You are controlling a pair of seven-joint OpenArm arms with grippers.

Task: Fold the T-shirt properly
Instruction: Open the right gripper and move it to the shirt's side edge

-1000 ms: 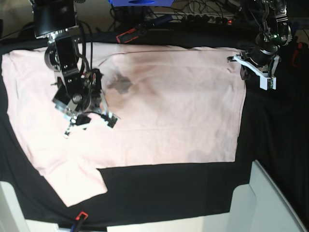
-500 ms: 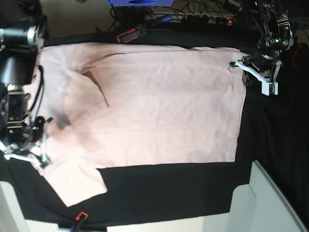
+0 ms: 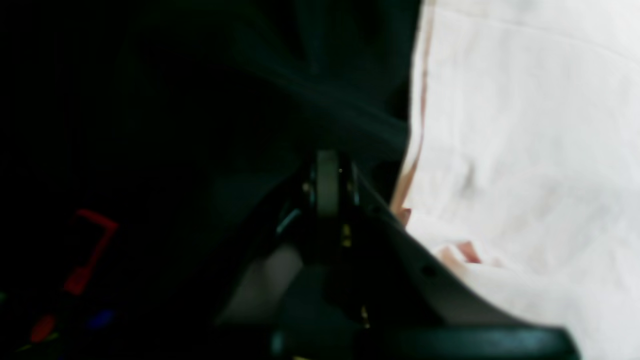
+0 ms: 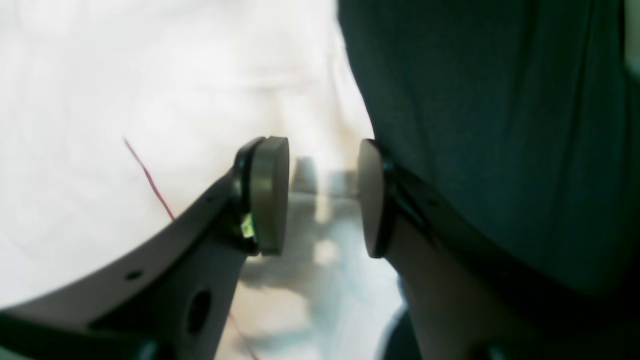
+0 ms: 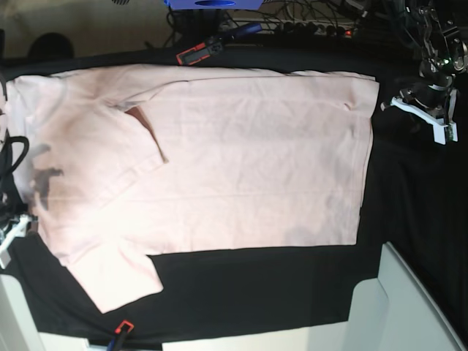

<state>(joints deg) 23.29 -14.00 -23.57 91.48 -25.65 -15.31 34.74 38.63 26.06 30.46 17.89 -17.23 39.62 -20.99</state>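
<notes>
The pale pink T-shirt lies with its far side and that side's sleeve folded over onto the body, plain side up, on the black table cloth, with its neck opening toward the left and one sleeve at the lower left. My left gripper hovers over the cloth just right of the shirt's hem corner. In the left wrist view this left gripper is shut and empty, with the T-shirt beside it. My right gripper is open with nothing between its pads, over the shirt's edge. In the base view, the right gripper barely shows at the left border.
A red-and-black tool, a blue object and cables lie along the back edge. A white bin stands at the lower right. A small red item sits at the front left.
My right arm has swung left, from over the shirt's chest to its left edge, uncovering the folded-over sleeve. My left gripper has drifted right, off the hem corner.
</notes>
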